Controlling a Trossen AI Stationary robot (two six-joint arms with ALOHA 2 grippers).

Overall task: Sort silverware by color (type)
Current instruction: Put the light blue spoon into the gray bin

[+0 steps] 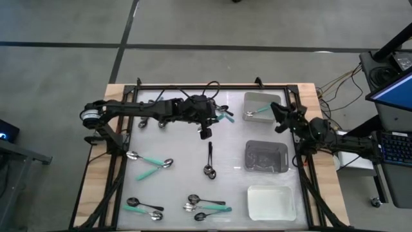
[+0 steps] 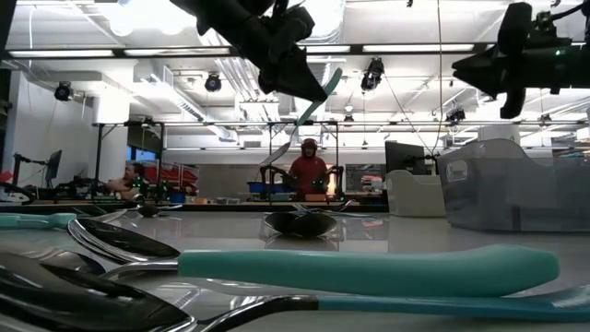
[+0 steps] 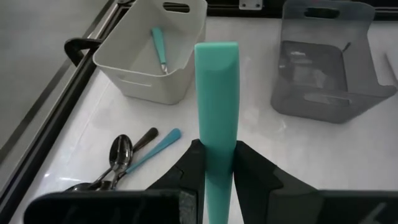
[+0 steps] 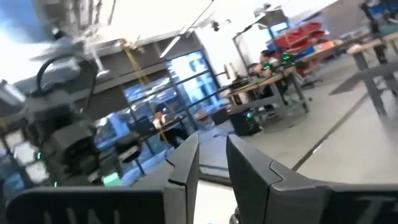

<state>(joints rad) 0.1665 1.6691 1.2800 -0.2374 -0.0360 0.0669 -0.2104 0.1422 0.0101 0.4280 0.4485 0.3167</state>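
Left pincer [image 1: 217, 116] is clamped on a teal-handled spoon [image 3: 216, 93], held aloft just short of the far tray [image 1: 278, 98]. Judgement: carry it over that tray's middle, lower, then release, avoiding the rim. Right pincer [image 1: 278, 111], fingers slightly apart and empty, hovers at the far tray's near edge. The far tray holds one teal-handled spoon [image 1: 259, 111]; the grey tray [image 1: 266, 142] holds dark silverware and the white tray [image 1: 293, 206] beyond it appears empty. Other spoons [image 1: 205, 203] lie on the bench [image 1: 180, 174].
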